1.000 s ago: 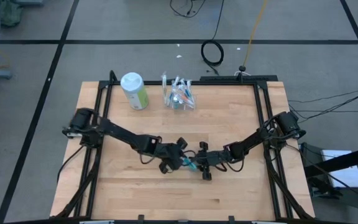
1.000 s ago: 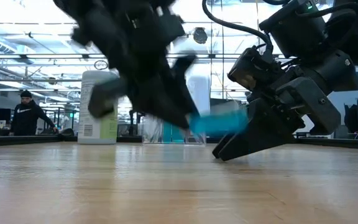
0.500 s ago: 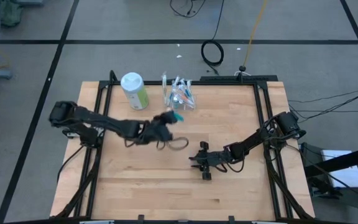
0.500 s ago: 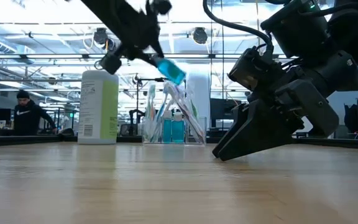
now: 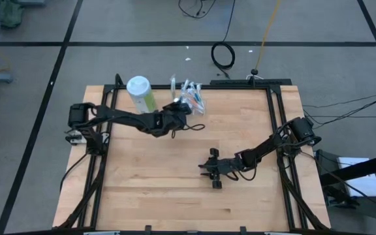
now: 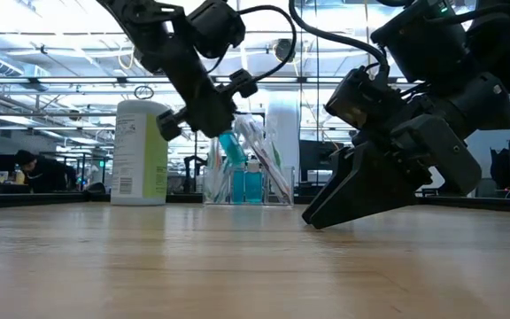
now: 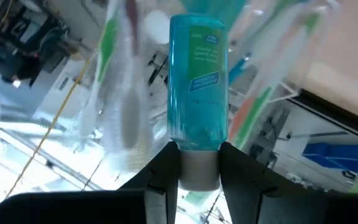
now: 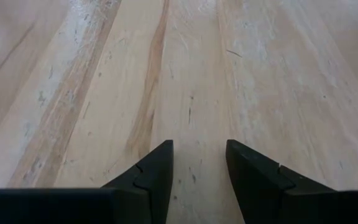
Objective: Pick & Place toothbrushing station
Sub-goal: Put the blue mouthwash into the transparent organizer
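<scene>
I'm holding a blue tube (image 7: 197, 81) with my left gripper (image 7: 199, 177), fingers pinching its white cap end, so the tube's long axis is running straight out ahead of the fingers, body end leading. In the low view it's hanging tilted, body end down, right over the clear cup (image 6: 248, 182) at the back of the table (image 5: 175, 189), in among the toothbrushes (image 6: 259, 151). My right gripper (image 8: 197, 165) is sitting low over the wood near the table's middle, fingers spread, nothing between them.
</scene>
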Robot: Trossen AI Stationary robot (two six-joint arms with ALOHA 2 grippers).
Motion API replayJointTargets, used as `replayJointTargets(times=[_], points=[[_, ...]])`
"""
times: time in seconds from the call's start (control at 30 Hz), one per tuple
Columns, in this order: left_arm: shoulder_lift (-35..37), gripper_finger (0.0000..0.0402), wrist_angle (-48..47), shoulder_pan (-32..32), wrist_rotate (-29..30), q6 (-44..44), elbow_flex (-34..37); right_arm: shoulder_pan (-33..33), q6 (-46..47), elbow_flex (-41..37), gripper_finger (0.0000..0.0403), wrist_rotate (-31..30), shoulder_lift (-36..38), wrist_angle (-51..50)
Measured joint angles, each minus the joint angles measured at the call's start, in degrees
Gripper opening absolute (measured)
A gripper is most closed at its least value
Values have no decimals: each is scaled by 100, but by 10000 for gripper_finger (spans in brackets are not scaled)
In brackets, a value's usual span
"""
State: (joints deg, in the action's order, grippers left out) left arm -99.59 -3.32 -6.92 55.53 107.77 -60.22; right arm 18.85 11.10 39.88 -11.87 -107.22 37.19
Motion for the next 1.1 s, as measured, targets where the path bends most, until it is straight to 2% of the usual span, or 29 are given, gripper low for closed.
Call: replayJointTargets(times=[0.27, 0.43, 0.5, 0.93, 1.1], points=[[-65, 93, 1005, 25, -62, 138, -3, -11, -124, 0, 141, 0, 2, -9], [-63, 93, 1074, -50, -963, 150, -5, -13, -154, 0, 141, -1, 2, -11], [-63, 93, 1078, -114, -1148, 122, -5, -14, -152, 0, 141, -2, 2, -11], [-63, 93, 1096, -689, -1188, 250, -5, -15, -153, 0, 141, -1, 4, -15], [-63, 93, 1334, -812, -1150, 37, -5, -15, -154, 0, 141, -2, 4, -16]])
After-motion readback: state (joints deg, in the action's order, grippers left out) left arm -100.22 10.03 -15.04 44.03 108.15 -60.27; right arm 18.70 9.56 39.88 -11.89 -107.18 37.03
